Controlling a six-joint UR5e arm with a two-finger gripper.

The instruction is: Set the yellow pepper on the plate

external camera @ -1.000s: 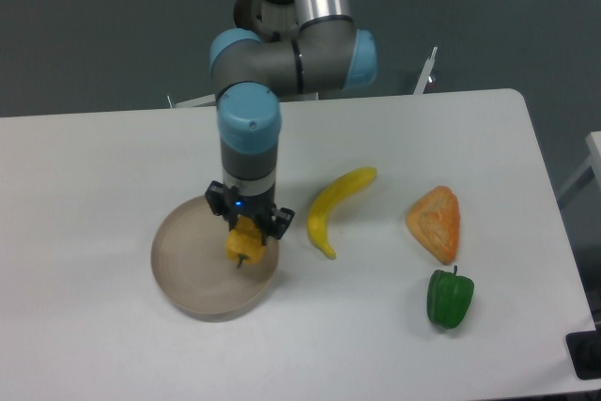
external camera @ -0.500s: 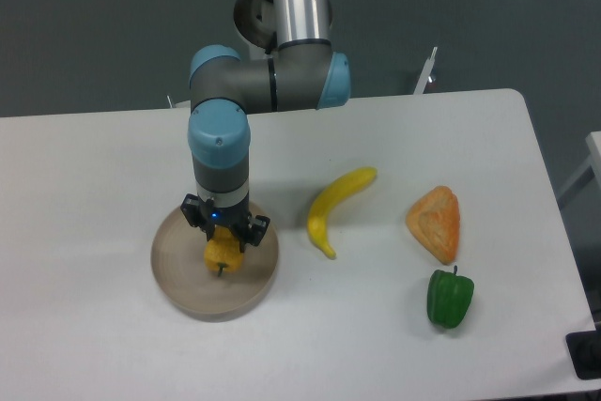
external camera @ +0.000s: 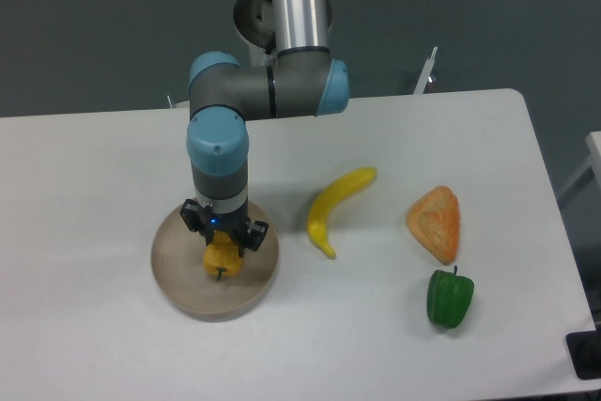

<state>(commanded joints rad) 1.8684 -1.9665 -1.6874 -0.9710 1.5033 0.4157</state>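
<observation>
Grey flooring ran behind the white table I was working over. Farthest left sat the round beige-grey opaque plate, and my pincer hung straight above its middle, clenched on the small blocky yellow-orange pepper. That pepper lay directly beneath the fingers, stem pointing down, low over the plate; whether it touched the dish I could not tell. I judged only a release remained. Rightward lay the long curved yellow banana, the orange triangular wedge and the green pepper.
</observation>
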